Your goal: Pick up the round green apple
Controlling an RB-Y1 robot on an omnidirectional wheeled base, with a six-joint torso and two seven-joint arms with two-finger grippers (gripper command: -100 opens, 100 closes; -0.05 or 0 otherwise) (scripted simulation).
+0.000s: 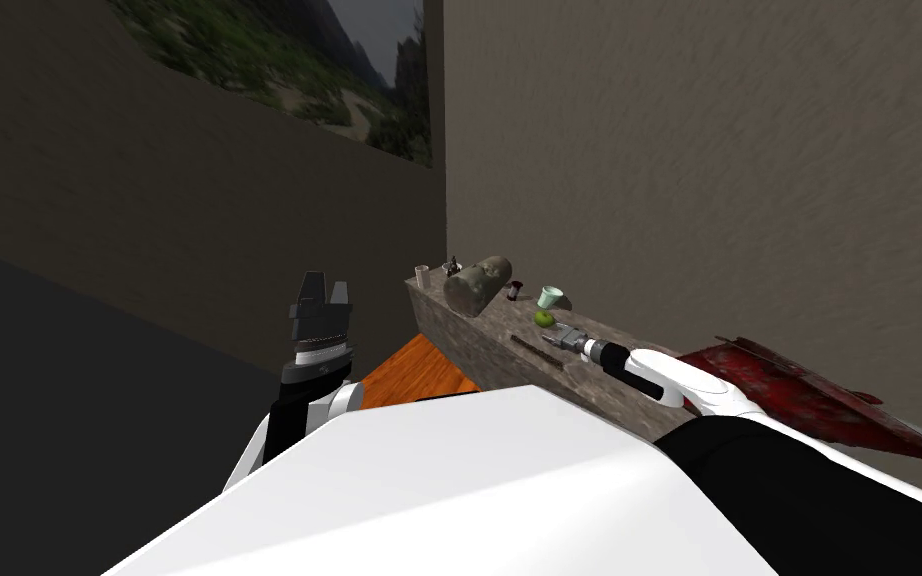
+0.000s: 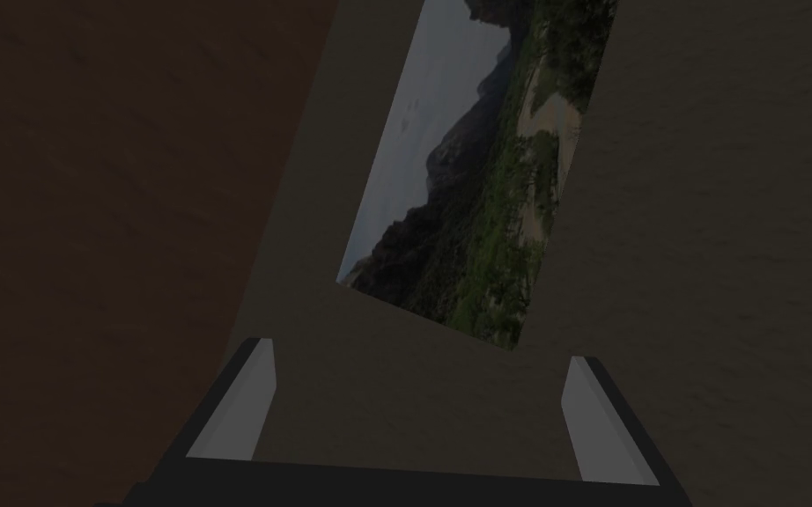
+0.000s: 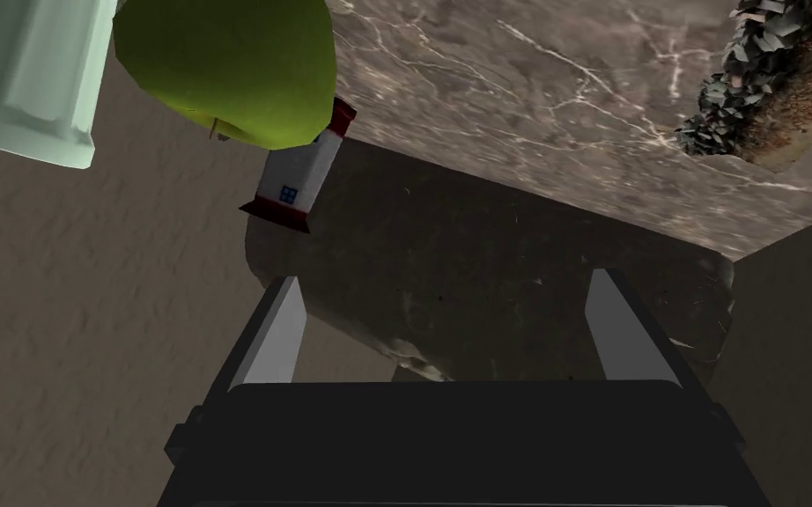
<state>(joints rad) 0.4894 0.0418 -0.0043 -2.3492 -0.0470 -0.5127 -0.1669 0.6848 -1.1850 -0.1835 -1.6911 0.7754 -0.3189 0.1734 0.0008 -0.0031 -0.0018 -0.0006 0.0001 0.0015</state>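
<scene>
The surface (image 1: 489, 345) runs close under the right fingers (image 3: 272, 339), which stand wide apart and hold nothing. I judge that a low approach could scrape them along it. A rough bundle (image 1: 477, 285) lies well beyond the fingers and looks out of harm's way. The pale cup (image 3: 25, 70) is the likelier casualty. It stands just beside the apple (image 3: 228, 62), on the side away from the gap, so an overshot sideways correction could tip it. The apple sits on the surface ahead of the fingers and off to one side, outside the gap. Closing from here would catch air, and a finger nudging its round flank could send it rolling. A small red-and-white box (image 3: 298, 180) just behind the apple could be knocked by a deep reach.

The right wrist view shows that offset plainly. The head view gives the row of things along the surface and the left fingers (image 1: 311, 287), raised well away. The left wrist view shows them spread and empty.
</scene>
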